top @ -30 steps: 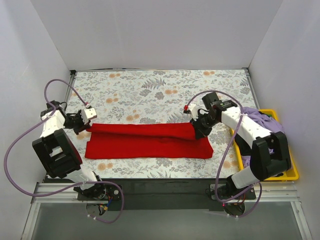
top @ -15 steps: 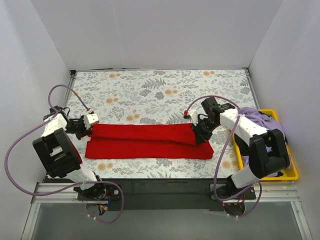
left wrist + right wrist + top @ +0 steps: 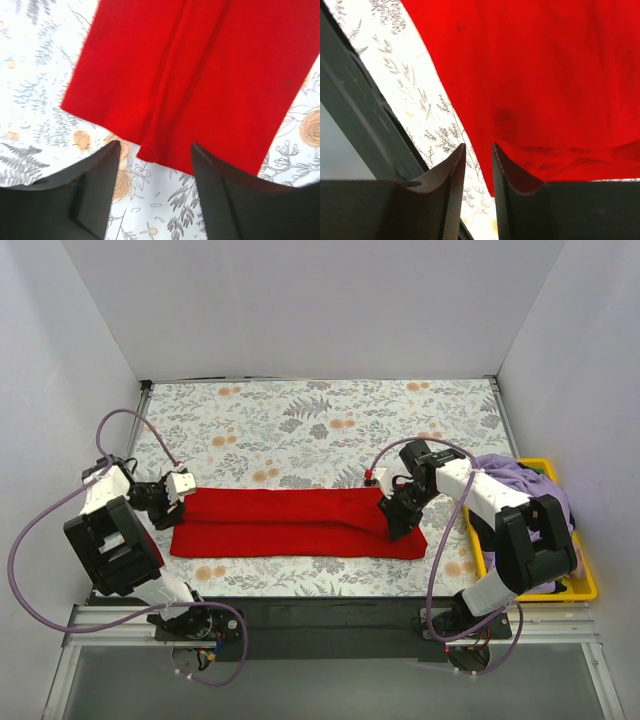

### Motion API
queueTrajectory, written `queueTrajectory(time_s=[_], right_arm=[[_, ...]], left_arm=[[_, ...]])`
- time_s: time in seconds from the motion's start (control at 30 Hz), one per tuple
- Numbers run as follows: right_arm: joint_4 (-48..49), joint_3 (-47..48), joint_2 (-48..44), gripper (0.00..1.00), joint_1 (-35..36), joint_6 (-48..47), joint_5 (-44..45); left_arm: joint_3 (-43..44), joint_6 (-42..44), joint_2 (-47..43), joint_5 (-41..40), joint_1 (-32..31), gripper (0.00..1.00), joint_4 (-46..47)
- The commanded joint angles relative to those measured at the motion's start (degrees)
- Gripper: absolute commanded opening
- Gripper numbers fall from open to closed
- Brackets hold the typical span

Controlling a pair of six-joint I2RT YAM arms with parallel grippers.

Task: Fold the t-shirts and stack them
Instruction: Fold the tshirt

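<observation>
The red t-shirt (image 3: 295, 523) lies on the table folded into a long flat strip. My left gripper (image 3: 172, 502) sits at the strip's left end. It stands open in the left wrist view (image 3: 156, 144), with the shirt's hem (image 3: 190, 75) and some tablecloth showing between the fingertips. My right gripper (image 3: 393, 512) rests over the strip's right end. Its jaws (image 3: 478, 146) are a narrow gap apart, and the red cloth (image 3: 535, 75) lies under and beside the right finger. The lilac t-shirt (image 3: 515, 475) is heaped in the yellow bin.
The yellow bin (image 3: 588, 587) stands off the table's right side. A floral tablecloth (image 3: 320, 430) covers the table, and white walls close in the left, back and right. The table's dark front rail (image 3: 355, 115) shows in the right wrist view.
Both grippers have gone from shut to open and let go of the red shirt. The fold they carried now lies flat. The right gripper has come slightly nearer the front.
</observation>
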Motion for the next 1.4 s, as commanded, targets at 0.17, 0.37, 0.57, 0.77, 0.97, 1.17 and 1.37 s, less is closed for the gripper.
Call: queueTrajectory(time_s=[0.17,0.37,0.57,0.77,0.97,1.17,1.37], right_arm=[[-4.4,1.7,-5.7,0.36,-5.3,-2.9,-5.6],[-3.3,5.9,-0.5,0.36,-11.7,1.8,-8.5],[0.8,6.3,3.7,0.4,-11.9,8.5,-8.8],[1.4,5.4,6.4,0.42,-11.9,11.5,-8.8],[3.0,4.6,8.1,0.45,-11.8,13.3,-9.8],[3.1,5.2,10.1,0.46,-11.9,13.6,-9.9],[3.3,5.4,11.6,0.46,-11.9,14.4,-8.2]], left_arm=[[5.9,-16.5,-8.4,15.1,-10.8,0.6,-1.6],[0.8,-55.1,-14.0,15.7,-35.1,0.6,22.7],[6.8,-79.3,-2.0,3.3,-56.3,0.59,36.4],[18.0,-90.3,14.4,-1.0,-61.7,0.61,36.5],[20.4,-93.4,18.6,-1.8,-64.0,0.62,38.3],[20.5,-93.8,19.6,-2.3,-65.5,0.62,39.0],[20.7,-93.6,20.9,-3.7,-67.4,0.6,39.6]])
